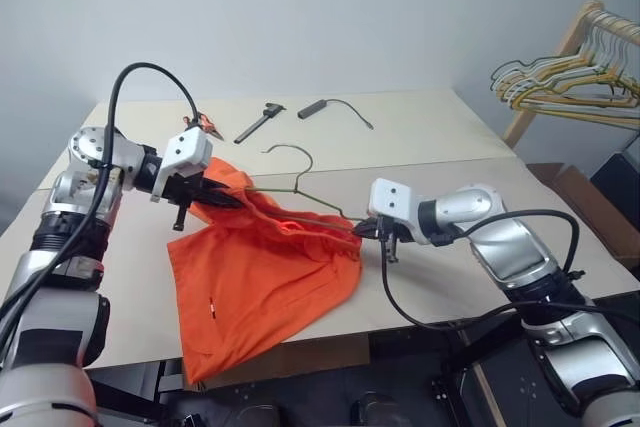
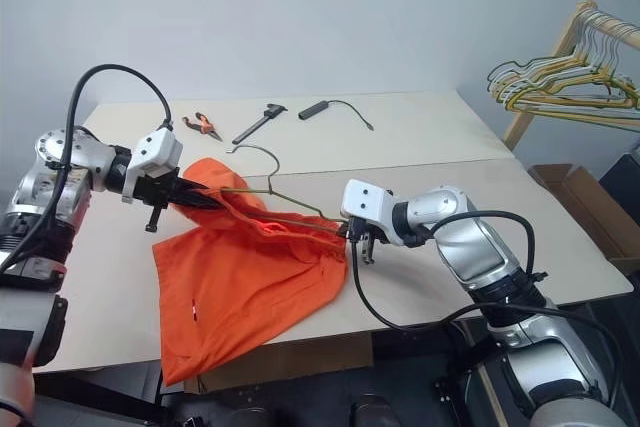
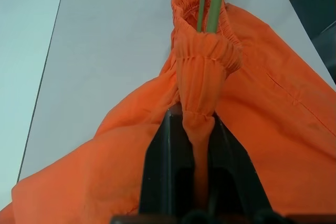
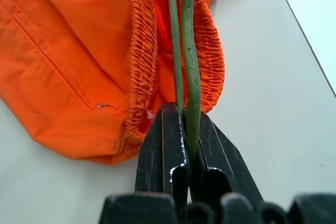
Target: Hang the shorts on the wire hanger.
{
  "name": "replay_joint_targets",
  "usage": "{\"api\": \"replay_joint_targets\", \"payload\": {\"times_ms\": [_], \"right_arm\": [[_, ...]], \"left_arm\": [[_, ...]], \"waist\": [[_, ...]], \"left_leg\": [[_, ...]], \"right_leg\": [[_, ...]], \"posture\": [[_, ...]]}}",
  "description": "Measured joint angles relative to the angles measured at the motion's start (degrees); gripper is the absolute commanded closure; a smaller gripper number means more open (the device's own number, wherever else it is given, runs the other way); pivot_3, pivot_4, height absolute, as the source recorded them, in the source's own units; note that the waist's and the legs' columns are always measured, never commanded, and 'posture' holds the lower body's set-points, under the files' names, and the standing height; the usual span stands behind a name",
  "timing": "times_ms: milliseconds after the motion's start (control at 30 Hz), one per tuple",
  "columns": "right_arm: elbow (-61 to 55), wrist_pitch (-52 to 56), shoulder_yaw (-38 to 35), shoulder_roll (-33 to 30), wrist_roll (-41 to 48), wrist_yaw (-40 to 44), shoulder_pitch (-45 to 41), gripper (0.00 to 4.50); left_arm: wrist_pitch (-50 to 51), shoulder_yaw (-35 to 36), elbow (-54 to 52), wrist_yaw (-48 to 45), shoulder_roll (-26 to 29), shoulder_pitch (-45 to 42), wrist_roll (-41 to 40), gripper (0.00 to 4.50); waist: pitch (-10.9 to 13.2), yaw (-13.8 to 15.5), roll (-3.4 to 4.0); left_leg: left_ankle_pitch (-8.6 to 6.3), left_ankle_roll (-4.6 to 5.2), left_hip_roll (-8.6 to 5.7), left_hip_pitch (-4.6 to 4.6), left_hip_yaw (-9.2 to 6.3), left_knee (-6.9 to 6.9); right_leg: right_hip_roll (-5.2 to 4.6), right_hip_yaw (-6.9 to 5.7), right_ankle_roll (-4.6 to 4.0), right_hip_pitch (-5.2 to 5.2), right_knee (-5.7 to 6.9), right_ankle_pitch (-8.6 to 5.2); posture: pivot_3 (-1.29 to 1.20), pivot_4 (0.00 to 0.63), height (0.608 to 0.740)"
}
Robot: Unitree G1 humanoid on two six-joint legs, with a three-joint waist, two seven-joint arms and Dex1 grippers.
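I am looking over a pale table [image 1: 430,137] made of two boards butted together. The shorts [image 1: 265,267], the largest soft item, are lying spread across the near board, with one lower corner drooping over the front edge. Their gathered waistband is being stretched in a raised line between my two grippers.

I am holding the left gripper [image 1: 222,197] closed on a bunched fold of the waistband at the shorts' left end; in the left wrist view the fabric is being pinched between the two black fingers [image 3: 163,166]. I am holding the right gripper [image 2: 345,231] closed on the hanger [image 1: 300,187] at its right corner, where the right wrist view shows two thin wire runs passing between the fingers [image 4: 165,145] and on into the waistband opening. The hanger is lying threaded through the waistband, its hook rising clear of the fabric toward the far board.

At the far right, a wooden rack [image 1: 560,67] is carrying a bunch of wire hangers [image 1: 570,77]. On the far board, well apart from the shorts, the following are lying: a dark tool [image 1: 260,122], a short dark handle with a wire tail [image 1: 335,107], and small orange-handled pliers [image 2: 203,125].
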Motion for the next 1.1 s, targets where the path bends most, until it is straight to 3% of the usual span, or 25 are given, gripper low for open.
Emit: {"api": "replay_joint_targets", "payload": {"times_ms": [133,267,400,567,733,833,1100], "right_arm": [[-0.34,0.73,0.04,0.69,-1.4,-1.71,0.0,4.5],[-0.27,0.91,-0.06,1.03,-1.91,-2.29,-0.01,3.39],[0.15,0.53,-1.43,-0.58,-1.37,-1.85,0.0,1.96],[0.19,-1.06,-11.32,-6.27,2.84,-0.42,1.46,0.15],[-2.17,3.12,-20.52,-8.96,10.65,1.44,7.77,0.15],[-4.76,6.3,-21.91,-9.21,12.77,0.63,13.23,0.15],[-5.03,13.54,-16.55,4.27,13.88,-9.63,17.77,0.15]], "left_arm": [[-1.19,0.37,0.26,0.07,-0.23,0.0,1.14,4.42],[-2.29,0.5,0.87,0.08,-0.38,-0.04,1.59,4.5],[-3.12,0.68,1.76,0.38,-0.55,-0.12,2.46,4.5],[-4.19,2.41,3.17,1.06,-0.8,-0.27,3.38,4.5],[-4.7,3.91,3.92,1.81,-1.61,-0.36,3.48,4.5],[-4.72,5.03,4.0,1.76,-1.49,-0.36,3.48,4.5],[-4.74,5.93,3.98,1.67,-1.46,-0.33,3.49,4.5]], "waist": [[0.0,-0.21,0.0],[0.0,-0.41,0.0],[0.0,-0.41,0.0],[0.0,-0.41,0.0],[0.0,-0.54,0.0],[-0.01,-0.69,-0.01],[-0.01,-2.16,-0.01]], "left_leg": [[0.0,0.0,0.0,0.0,0.0,0.02],[0.0,0.0,0.0,0.0,0.0,0.02],[0.0,0.0,0.0,-0.04,0.0,0.04],[-0.05,0.09,-0.01,-0.12,0.0,0.1],[-0.06,0.09,0.0,-0.1,-0.01,0.11],[-0.06,0.1,0.0,-0.06,0.01,0.12],[-0.05,0.09,-0.03,0.18,0.01,0.18]], "right_leg": [[0.0,0.0,0.0,0.0,0.01,0.0],[0.0,0.0,0.0,0.0,0.01,0.0],[-0.02,-0.02,0.01,-0.01,0.0,0.01],[-0.04,-0.03,0.04,-0.01,-0.06,0.02],[-0.03,-0.03,0.04,0.0,-0.02,0.02],[-0.03,0.01,0.04,0.01,0.0,0.02],[-0.01,0.15,0.04,0.02,0.48,0.0]], "posture": [[0.01,0.0,0.74],[0.01,0.0,0.74],[-0.01,0.0,0.74],[-0.02,0.0,0.74],[-0.03,0.0,0.74],[-0.03,0.0,0.74],[-0.02,0.0,0.74]]}}
